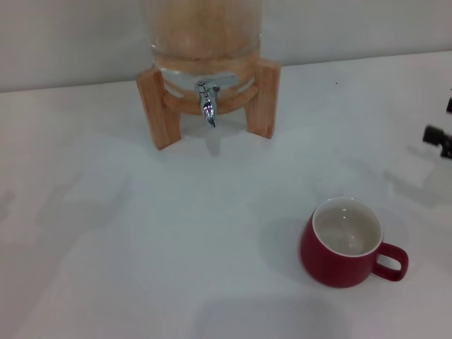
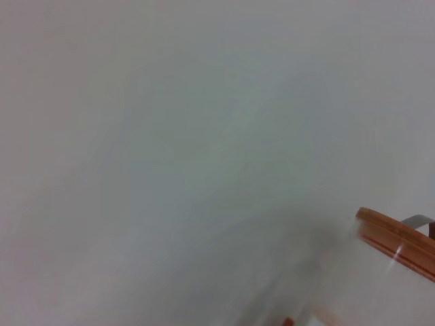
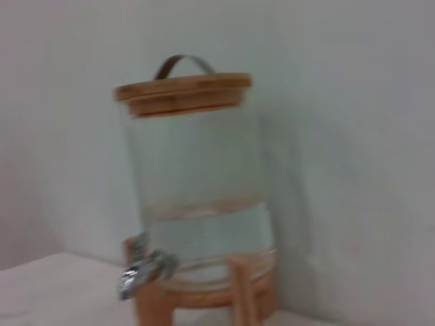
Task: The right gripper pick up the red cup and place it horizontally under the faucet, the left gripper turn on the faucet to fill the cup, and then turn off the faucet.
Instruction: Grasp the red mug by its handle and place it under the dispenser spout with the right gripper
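Note:
The red cup (image 1: pixel 344 248) stands upright on the white table at the front right, its off-white inside showing and its loop handle turned to the right. The chrome faucet (image 1: pixel 207 103) sticks out of the glass dispenser on its wooden stand at the back centre, with nothing under its spout. It also shows low on the dispenser as the faucet (image 3: pixel 139 275) in the right wrist view. A black part of the right gripper (image 1: pixel 438 138) pokes in at the right edge, well behind and to the right of the cup. The left gripper is out of view.
The glass dispenser (image 3: pixel 200 204) is partly filled with water and has a wooden lid (image 3: pixel 182 91) with a metal handle. Its wooden stand (image 1: pixel 157 106) sits close to the back wall. The left wrist view shows the wall and the lid's edge (image 2: pixel 397 238).

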Controlling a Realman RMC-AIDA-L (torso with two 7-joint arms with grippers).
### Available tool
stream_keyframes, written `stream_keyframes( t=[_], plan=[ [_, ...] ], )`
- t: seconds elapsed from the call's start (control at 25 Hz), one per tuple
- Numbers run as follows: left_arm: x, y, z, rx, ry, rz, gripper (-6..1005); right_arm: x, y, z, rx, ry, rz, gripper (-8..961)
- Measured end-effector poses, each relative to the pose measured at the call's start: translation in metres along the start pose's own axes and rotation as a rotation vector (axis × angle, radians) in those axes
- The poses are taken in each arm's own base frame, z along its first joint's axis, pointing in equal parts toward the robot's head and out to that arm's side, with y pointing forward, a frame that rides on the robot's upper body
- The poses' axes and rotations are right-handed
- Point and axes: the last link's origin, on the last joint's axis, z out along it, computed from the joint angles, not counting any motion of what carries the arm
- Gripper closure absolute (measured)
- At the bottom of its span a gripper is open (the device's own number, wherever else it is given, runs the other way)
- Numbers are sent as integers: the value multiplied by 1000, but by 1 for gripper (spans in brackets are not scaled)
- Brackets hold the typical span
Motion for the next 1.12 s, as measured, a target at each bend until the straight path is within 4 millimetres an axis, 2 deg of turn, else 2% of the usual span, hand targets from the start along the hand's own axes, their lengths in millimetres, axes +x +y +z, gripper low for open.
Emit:
stream_keyframes(
  t=[0.24,0.52,0.76,1.12],
  plan=[
    [3,0,3,-5,-2,8,196,12,18,-22,-61,40,34,143],
    [5,0,7,-13,-7,14,196,28,27,-43,-16,-2,-18,143],
    [7,2,12,-29,-11,15,196,48,38,-51,5,0,-68,143],
    [14,2,19,-40,-14,24,196,69,53,-63,11,31,0,143]
  ],
)
